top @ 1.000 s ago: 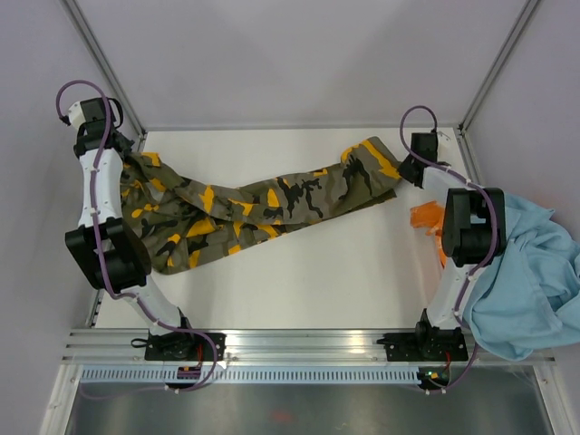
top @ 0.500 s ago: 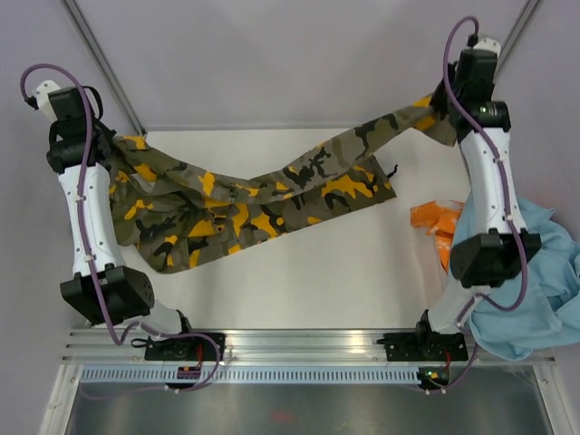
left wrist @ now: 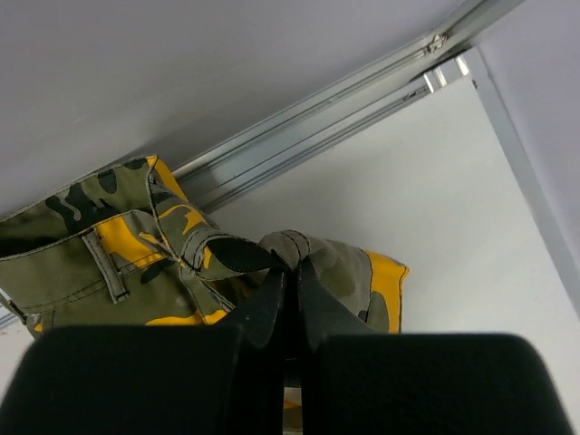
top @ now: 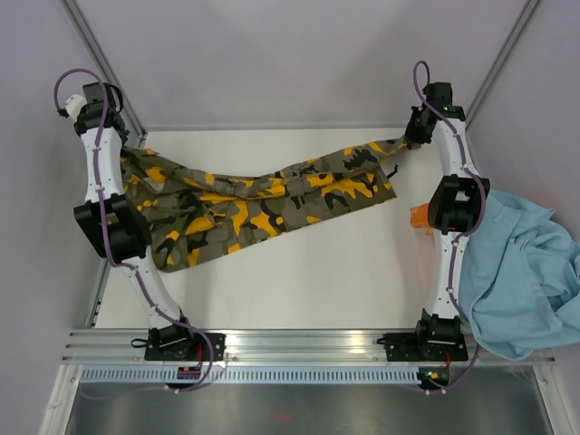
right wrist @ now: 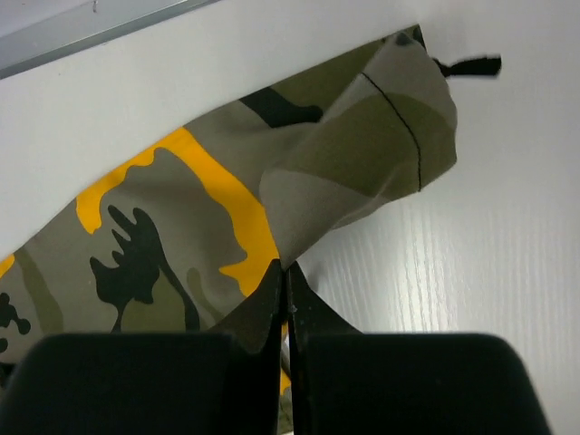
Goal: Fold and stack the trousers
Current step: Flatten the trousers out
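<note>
Trousers (top: 263,204) stretched across the far half of the desk (top: 317,281), left gripper (left wrist: 292,270) pinching the waist cloth at the far-left corner, right gripper (right wrist: 284,274) pinching a leg end at the far-right corner, blue garment (top: 521,272) draped over the desk's right edge.

A robotics lab cell; white table (top: 317,272) framed by aluminium rails (top: 308,343), plain grey walls (top: 290,63).

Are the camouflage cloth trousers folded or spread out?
Spread, not folded: the camouflage cloth trousers stretch across the table, ends pinched by the left gripper and right gripper.
</note>
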### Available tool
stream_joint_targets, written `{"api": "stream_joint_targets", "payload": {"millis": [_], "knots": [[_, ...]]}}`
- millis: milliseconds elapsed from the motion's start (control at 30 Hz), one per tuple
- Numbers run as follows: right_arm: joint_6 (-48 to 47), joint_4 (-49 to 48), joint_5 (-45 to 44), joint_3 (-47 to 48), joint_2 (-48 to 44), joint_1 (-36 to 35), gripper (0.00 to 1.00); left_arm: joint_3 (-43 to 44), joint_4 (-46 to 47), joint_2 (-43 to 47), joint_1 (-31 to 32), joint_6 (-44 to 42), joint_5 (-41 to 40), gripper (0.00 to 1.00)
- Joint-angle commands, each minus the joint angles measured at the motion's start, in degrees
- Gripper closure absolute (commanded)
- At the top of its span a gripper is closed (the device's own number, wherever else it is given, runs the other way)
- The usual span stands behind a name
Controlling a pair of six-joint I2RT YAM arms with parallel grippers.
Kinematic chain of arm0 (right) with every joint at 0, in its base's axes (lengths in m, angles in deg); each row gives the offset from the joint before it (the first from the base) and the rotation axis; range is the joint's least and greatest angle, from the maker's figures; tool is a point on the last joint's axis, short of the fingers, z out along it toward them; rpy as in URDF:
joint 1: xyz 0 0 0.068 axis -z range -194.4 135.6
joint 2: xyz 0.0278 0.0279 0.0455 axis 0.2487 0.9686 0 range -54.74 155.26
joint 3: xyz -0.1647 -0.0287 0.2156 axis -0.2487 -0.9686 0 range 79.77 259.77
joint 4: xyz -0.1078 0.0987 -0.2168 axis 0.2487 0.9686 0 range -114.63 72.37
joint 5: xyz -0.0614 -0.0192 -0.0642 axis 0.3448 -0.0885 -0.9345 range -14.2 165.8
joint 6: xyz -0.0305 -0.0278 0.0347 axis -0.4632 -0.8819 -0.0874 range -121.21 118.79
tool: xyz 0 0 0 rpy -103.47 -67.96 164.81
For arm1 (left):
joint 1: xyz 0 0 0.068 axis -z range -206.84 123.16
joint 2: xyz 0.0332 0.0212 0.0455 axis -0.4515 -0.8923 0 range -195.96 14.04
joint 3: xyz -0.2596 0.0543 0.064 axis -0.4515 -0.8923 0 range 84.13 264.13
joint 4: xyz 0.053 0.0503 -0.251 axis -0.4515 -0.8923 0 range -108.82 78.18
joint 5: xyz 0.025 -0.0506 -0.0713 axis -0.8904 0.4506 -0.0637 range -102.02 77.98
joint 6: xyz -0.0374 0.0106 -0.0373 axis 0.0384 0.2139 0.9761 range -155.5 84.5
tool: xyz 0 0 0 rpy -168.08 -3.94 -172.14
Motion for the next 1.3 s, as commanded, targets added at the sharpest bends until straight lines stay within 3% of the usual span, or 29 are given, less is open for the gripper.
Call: {"api": "stream_joint_targets", "payload": {"millis": [0,133,333,633,667,700,767,800,867,900,967,1067,1200,1267], "knots": [[-0.8,-1.5,4.0,7.4,1.3,1.1,1.0,5.2,2.9,0.1,-0.5,5.0,-5.0,0.98],[-0.2,-8.2,5.9,-0.3,-0.6,1.0,1.0,4.0,5.6,-1.5,-0.3,8.6,-5.7,0.98],[3.0,-21.2,12.6,-1.5,-0.4,1.1,1.0,0.3,14.8,-2.1,0.7,13.9,-3.0,0.98],[18.5,-31.9,10.2,-0.9,3.7,1.9,0.97,0.0,19.5,-5.8,4.3,23.7,-8.6,0.98],[18.8,-32.2,11.0,-1.0,4.0,1.9,0.94,0.0,19.9,-6.5,4.4,24.8,-8.6,0.98],[19.0,-32.1,11.9,-1.1,4.2,1.9,0.76,0.1,20.2,-6.7,4.5,25.0,-8.1,0.98],[18.3,-31.0,13.1,-2.3,3.6,1.8,0.52,0.7,20.3,-7.3,4.5,25.4,-6.3,0.98],[17.6,-30.4,13.2,-3.0,2.8,1.7,0.35,0.9,20.3,-7.3,4.5,25.2,-5.5,0.96],[15.1,-28.1,14.0,-5.8,0.1,1.7,0.24,2.1,19.9,-7.3,4.5,24.2,-3.3,0.76],[14.0,-27.4,14.7,-7.1,-1.3,1.7,0.19,2.8,18.1,-7.2,4.5,23.8,-2.7,0.47],[10.8,-25.6,16.0,-12.0,-6.2,1.5,0.18,3.6,16.7,-6.1,4.8,21.5,-1.0,0.16],[6.4,-23.6,16.4,-20.5,-14.4,1.0,0.17,1.7,15.0,-1.7,5.8,16.3,1.6,0.03],[4.3,-24.7,16.7,-33.8,-27.2,-0.5,0.19,-5.8,16.4,6.9,10.9,5.2,3.0,0.0],[3.7,-24.7,16.3,-40.6,-30.7,-1.4,0.21,-9.7,15.6,11.5,17.0,-2.3,-1.5,0.0]]}}
